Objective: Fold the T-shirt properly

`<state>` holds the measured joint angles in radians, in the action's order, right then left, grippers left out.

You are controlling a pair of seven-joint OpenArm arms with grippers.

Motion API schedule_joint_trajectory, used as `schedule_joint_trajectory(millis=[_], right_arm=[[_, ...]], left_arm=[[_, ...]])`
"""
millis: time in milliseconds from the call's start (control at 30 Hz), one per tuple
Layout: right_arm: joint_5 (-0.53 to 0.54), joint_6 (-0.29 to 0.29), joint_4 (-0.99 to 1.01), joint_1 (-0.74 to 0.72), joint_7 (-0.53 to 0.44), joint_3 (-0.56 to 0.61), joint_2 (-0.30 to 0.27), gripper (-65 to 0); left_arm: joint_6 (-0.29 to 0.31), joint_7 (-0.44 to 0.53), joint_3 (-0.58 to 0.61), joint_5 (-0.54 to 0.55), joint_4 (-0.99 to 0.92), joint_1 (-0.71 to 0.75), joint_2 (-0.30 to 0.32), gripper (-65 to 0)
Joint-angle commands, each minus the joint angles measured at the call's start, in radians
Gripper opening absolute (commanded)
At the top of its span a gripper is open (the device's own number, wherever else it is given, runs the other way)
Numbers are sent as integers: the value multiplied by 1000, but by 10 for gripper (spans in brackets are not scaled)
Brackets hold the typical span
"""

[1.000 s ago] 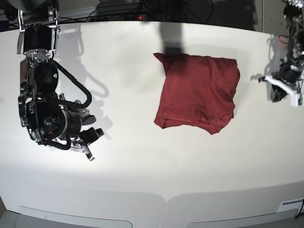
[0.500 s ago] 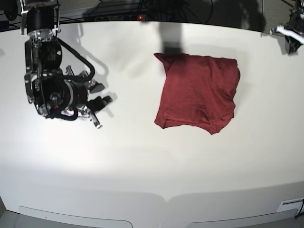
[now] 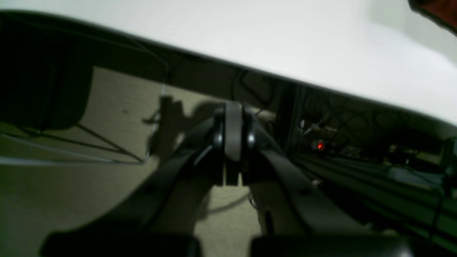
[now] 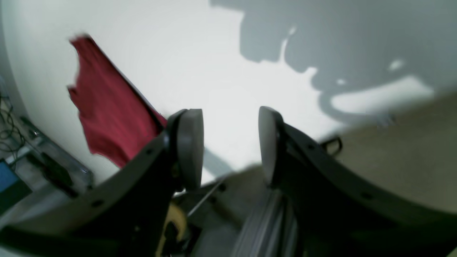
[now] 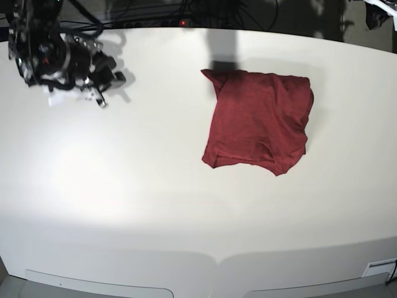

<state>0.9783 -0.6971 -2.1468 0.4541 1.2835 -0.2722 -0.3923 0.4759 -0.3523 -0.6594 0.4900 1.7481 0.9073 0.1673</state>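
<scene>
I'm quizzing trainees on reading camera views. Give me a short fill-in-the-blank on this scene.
1. The T-shirt lies folded on the white ____.
2. The right pincer has its jaws ____.
3. The left pincer has its jaws ____.
4. The T-shirt is dark ____.

Missing: table; open; shut; red

T-shirt (image 3: 441,10) cut off at the left wrist view's one-o'clock corner; blurred left pincer (image 5: 377,13) at the base view's one o'clock edge.
</scene>
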Motion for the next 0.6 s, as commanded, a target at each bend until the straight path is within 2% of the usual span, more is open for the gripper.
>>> schedule_joint_trajectory(millis=[0, 100, 233, 367, 500, 567], right_arm=[[54, -1, -35, 40, 27, -23, -9, -401], [100, -1, -47, 165, 42, -71, -9, -401], [97, -1, -47, 317, 35, -88, 2, -401], [80, -1, -47, 477, -71, -87, 2, -401], [-103, -1, -45, 638, -280, -71, 6, -401], [-216, -1, -43, 703, -349, -50, 28, -401]], left_arm=[[5, 18, -9, 8, 14, 26, 10, -650], [11, 19, -9, 8, 8, 49, 10, -650], [75, 73, -8, -15, -56, 55, 10, -650], [130, 162, -7, -85, -174, 42, 0, -650], [214, 190, -8, -108, -324, -4, 0, -650], [222, 190, -7, -108, -403, -36, 0, -650]])
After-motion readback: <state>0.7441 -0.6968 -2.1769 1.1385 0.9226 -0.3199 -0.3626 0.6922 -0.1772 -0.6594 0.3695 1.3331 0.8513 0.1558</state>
